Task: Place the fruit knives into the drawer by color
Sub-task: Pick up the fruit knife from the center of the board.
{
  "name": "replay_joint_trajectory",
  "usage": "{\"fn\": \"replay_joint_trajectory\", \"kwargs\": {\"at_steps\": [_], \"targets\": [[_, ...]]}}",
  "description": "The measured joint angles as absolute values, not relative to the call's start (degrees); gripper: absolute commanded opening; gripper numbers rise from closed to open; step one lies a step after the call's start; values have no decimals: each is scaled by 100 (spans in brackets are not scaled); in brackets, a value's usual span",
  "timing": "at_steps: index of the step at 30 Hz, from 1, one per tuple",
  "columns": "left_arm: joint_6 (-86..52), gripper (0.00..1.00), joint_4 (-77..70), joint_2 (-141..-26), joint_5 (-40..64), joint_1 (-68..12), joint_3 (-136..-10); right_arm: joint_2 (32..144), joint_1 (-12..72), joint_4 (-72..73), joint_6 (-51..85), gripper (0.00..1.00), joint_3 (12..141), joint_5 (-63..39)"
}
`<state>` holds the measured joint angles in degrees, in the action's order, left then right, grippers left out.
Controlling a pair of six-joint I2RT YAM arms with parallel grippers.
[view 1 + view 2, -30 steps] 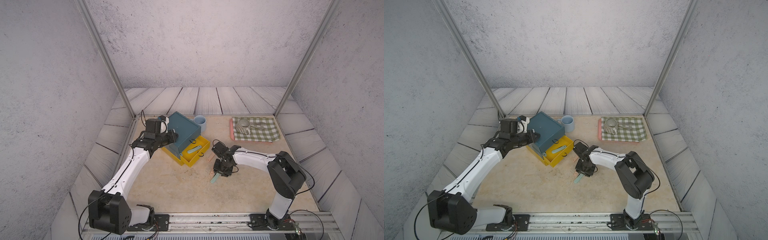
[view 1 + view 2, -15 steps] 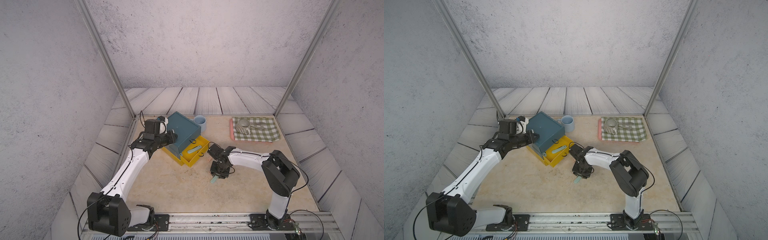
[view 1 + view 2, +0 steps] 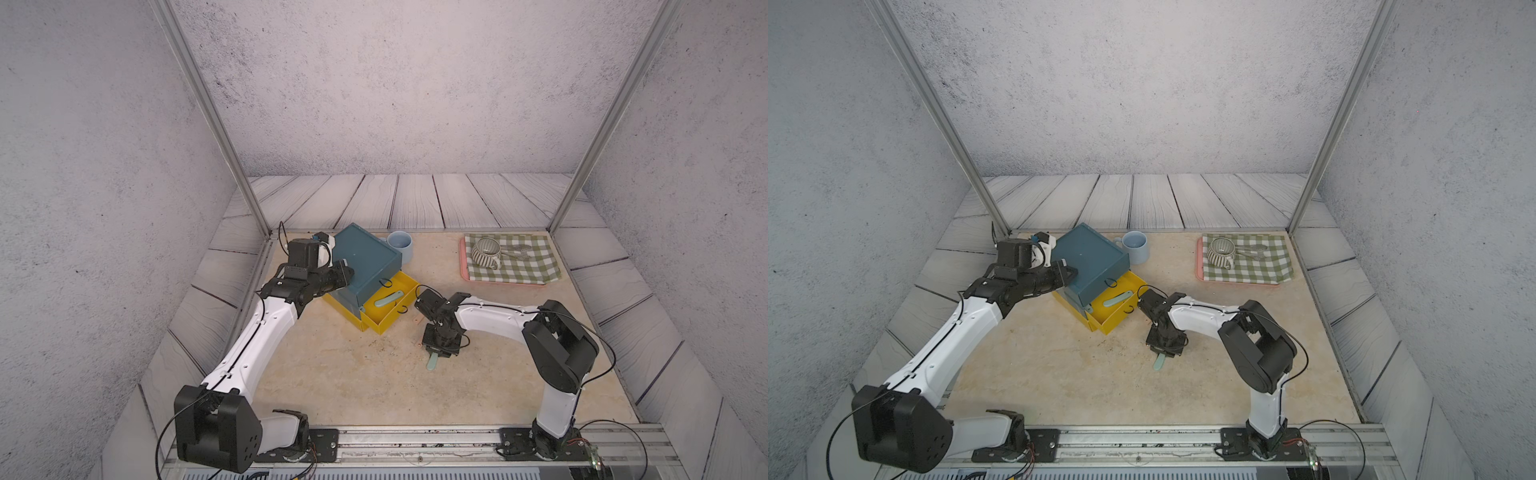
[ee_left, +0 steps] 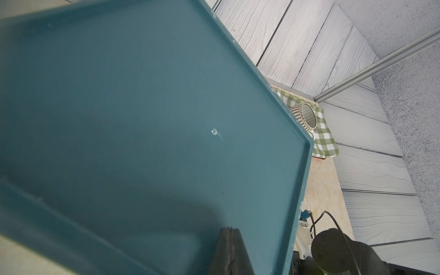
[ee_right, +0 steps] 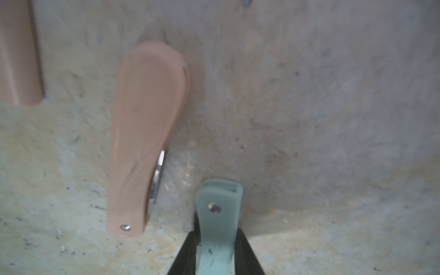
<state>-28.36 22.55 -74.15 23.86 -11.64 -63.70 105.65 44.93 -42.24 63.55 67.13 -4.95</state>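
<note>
Right claw (image 5: 216, 234) is clamped on the mint knife (image 5: 219, 214), which is low on the surface (image 3: 353, 386) just off the open yellow drawer (image 3: 386, 322). Long axis runs chest (image 3: 365, 259) to front rail (image 3: 415, 436), free end railward. Peach knife (image 5: 145, 133) lies alongside, roughly parallel. Left claw (image 4: 229, 232) is together, on top of the chest.

Tabletop (image 3: 332, 374): chest (image 3: 361, 257), cup (image 3: 400, 245), tray (image 3: 461, 259), pink knife (image 5: 145, 123)

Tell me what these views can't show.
Right gripper, hold on the pale mint flat knife: right wrist view crops the fingers; arm covers them in both top views.
Peach-pink piece at right wrist view's edge: cut off, blurred.
Yellow drawer, rear: under dark teal chest top, both top views.
</note>
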Motion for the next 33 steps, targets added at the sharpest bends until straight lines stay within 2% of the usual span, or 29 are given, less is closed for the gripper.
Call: {"fn": "replay_joint_trajectory", "kwargs": {"at_steps": [3,7,11,22,33], "targets": [[-2836,0,2259,-7397,2379,-1164,-6361,10565,4488,-4351,6250,29,6718,-373],[-2836,0,2281,-7384,2379,-1162,-6357,10565,4482,-4497,6090,36,6724,-244],[-2836,0,2283,-7384,2379,-1162,-6357,10589,4482,-4545,5975,36,6735,-237],[-2836,0,2292,-7382,2381,-1138,-6357,10589,4482,-4571,5931,25,6720,-239],[-2836,0,2294,-7382,2379,-1135,-6357,10512,4482,-4499,5774,23,6674,-198]]}}
